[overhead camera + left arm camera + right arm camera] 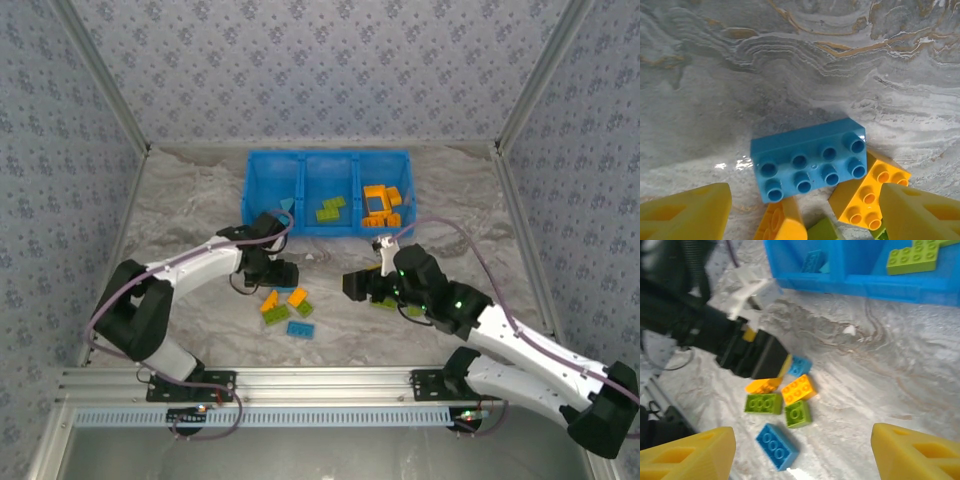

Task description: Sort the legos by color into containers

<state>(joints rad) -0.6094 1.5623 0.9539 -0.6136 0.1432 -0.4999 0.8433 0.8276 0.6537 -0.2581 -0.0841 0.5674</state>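
Note:
The blue bin (262, 190) has three containers: a light blue brick (812, 261) in the left one, lime green bricks (330, 208) in the middle, orange bricks (381, 205) in the right. Loose legos lie in front of it. My left gripper (805, 215) is open low over a light blue 2x4 brick (810, 162), with an orange brick (870, 192) beside that brick and another orange one (780, 222) between the fingers. My right gripper (800, 457) is open and holds nothing, above two green bricks (763, 403).
The left arm's black wrist (750, 355) hangs over the loose pile, partly covering a blue brick (800, 365). Two green bricks (385, 302) lie under the right arm. Patterned walls close in the marble table (180, 210) on three sides.

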